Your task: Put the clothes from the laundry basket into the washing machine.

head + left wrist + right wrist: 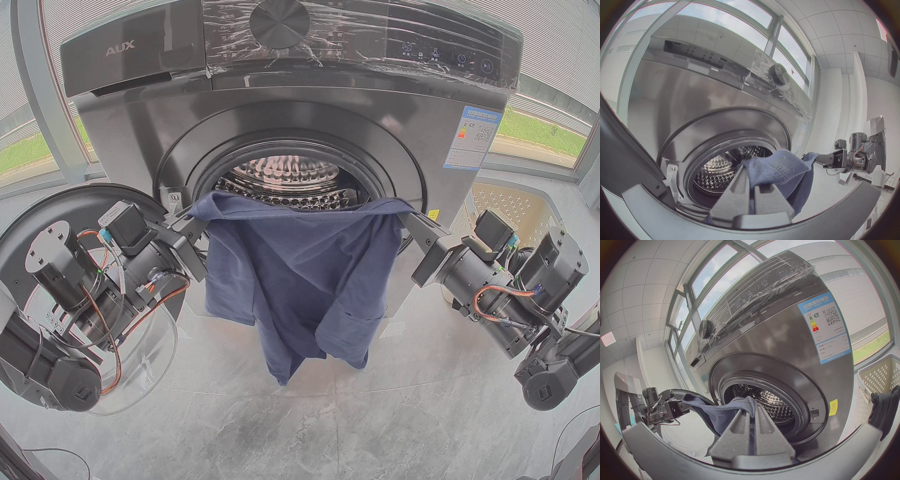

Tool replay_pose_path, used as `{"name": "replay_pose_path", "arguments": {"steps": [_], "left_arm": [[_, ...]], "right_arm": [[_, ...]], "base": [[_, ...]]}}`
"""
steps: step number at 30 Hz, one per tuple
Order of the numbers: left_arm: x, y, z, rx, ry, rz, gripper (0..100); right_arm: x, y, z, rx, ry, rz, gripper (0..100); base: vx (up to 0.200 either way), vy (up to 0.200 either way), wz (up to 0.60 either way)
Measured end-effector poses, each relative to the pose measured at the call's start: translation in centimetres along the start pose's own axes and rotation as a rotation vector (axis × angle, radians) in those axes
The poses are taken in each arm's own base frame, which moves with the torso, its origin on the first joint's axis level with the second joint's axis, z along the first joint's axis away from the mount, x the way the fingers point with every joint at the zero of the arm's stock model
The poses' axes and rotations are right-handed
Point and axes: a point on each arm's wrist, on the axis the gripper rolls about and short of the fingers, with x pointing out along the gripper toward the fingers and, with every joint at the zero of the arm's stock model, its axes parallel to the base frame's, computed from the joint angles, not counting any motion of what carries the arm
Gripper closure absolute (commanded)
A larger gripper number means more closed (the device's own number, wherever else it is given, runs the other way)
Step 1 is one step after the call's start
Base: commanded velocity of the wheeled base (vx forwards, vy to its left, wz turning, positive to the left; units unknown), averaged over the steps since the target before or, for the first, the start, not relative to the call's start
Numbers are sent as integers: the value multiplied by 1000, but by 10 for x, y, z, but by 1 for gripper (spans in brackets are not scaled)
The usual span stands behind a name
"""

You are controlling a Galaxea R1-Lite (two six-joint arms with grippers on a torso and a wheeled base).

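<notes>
The floor (300, 425) is pale grey stone-look tile. Tall windows (540, 128) run behind from 10 o'clock round to 2 o'clock, with grass outside. The wrist views show a white panelled ceiling (837, 28).

A dark grey washing machine (300, 112) fills 12 o'clock. Clear film covers its control panel around a round dial (279, 23), and a blue-edged label (473, 137) sits at the front's upper right. Its round door (75, 200) is swung fully open to 9 o'clock, glass facing outward. The shiny drum (287, 175) is open and lit.

A cream laundry basket (519, 209) with star-shaped holes stands on the floor at 2 o'clock, just beside the machine's right side.

A navy shirt (306, 275) hangs spread in front of the drum mouth. Its top edge is stretched level across the middle of the opening, and the rest drapes down clear of the floor.

The left arm comes in from 8 o'clock. Its tool (190, 228) is clamped on the shirt's upper left corner, at the opening's 9 o'clock edge.

The right arm comes in from 4 o'clock. Its tool (412, 225) is pinched shut on the upper right corner, at the opening's 3 o'clock edge. Both tools sit at about the same height, angled inward toward the drum.
</notes>
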Motion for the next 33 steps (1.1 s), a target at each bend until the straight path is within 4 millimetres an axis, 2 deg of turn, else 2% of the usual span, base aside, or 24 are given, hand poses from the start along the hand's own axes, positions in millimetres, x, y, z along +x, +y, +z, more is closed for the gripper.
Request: {"name": "replay_pose_path", "arguments": {"steps": [12, 26, 33], "left_arm": [[-3, -5, 23, 6, -48, -7, 100], [-4, -9, 24, 5, -48, -19, 100], [-2, -34, 19, -31, -24, -112, 100]], "right_arm": [[8, 1, 11, -2, -64, -25, 100], [11, 4, 28, -2, -118, -18, 100], [2, 6, 15, 2, -54, -9, 100]], "base": [[0, 0, 0], [0, 0, 0], [0, 0, 0]]}}
